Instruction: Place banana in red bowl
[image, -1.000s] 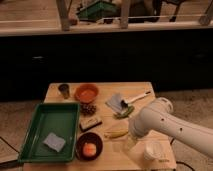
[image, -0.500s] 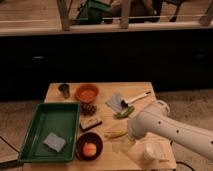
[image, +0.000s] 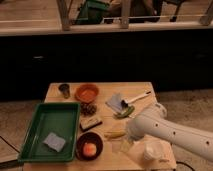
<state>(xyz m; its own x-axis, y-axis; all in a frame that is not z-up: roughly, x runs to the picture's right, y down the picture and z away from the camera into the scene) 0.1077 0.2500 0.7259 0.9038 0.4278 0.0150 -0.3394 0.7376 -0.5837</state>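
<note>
The approach to the grasp is judged to be in hand: the banana (image: 115, 134) lies flat on the surface (image: 107, 89), near its front middle, and is not yet lifted. The claw (image: 126, 144) is held low just beside the banana's right end, at the tip of the white arm (image: 170, 131). It is spread wide and nothing is gripped.

For the next move, the claw needs to be brought over the banana's middle, lowered and closed, and the fruit then carried to the red bowl (image: 87, 92) at the back. On that path the black block (image: 91, 123) and the brown cluster (image: 89, 108) are best passed from above. Little room is left at the front edge, where a dark bowl (image: 89, 146) and a white object (image: 155, 150) are set. The left is bounded by the green tray (image: 30, 135).
</note>
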